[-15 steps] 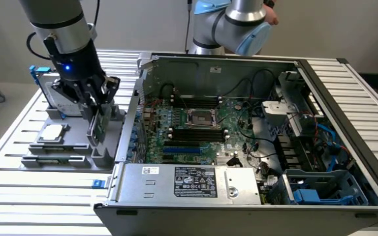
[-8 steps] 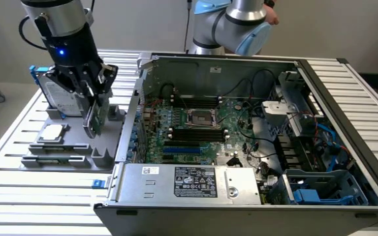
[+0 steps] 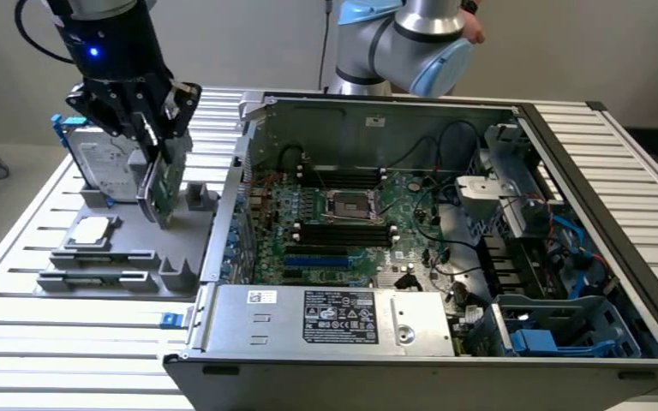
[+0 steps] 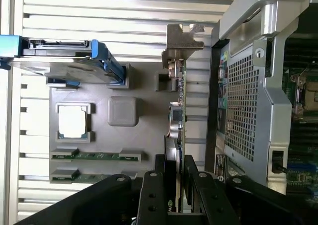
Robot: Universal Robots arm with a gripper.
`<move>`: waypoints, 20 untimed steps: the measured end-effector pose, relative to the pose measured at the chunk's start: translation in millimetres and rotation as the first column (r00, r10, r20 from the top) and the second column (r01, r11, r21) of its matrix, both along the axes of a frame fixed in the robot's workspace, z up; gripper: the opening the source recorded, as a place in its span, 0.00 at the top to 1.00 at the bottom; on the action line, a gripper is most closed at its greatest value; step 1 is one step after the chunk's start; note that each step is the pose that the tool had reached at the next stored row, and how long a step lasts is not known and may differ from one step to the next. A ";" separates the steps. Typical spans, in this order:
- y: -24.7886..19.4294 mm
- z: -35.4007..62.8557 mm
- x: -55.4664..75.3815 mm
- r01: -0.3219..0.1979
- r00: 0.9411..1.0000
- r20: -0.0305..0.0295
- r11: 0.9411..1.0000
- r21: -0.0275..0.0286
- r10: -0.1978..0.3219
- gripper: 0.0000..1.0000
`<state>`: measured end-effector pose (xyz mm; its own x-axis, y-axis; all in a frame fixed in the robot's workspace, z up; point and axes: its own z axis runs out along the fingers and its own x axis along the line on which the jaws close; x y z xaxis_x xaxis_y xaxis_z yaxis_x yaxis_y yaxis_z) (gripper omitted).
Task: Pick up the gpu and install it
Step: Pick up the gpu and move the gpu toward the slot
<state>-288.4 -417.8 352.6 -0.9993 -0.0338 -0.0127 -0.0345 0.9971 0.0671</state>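
At the exterior view's upper left the gripper (image 3: 146, 137) is clamped on the gpu (image 3: 160, 187) — seemingly a light, stiff, fragile card, best held across its flat faces.

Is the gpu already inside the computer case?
No, the gpu stands at the gray tray, outside the computer case.

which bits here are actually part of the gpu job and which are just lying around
Job in hand:
gpu, upright, gripped by the pincer at the grey tray
open computer case

Just lying about:
hard drive in blue frame, standing in the tray
processor chip
memory sticks
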 end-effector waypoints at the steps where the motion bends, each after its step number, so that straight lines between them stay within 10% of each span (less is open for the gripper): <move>1: -0.1 4.5 1.0 0.000 1.000 0.000 1.000 0.000 0.000 0.74; 20: -9.8 68.9 51.9 0.000 1.000 -0.007 1.000 0.023 0.000 0.74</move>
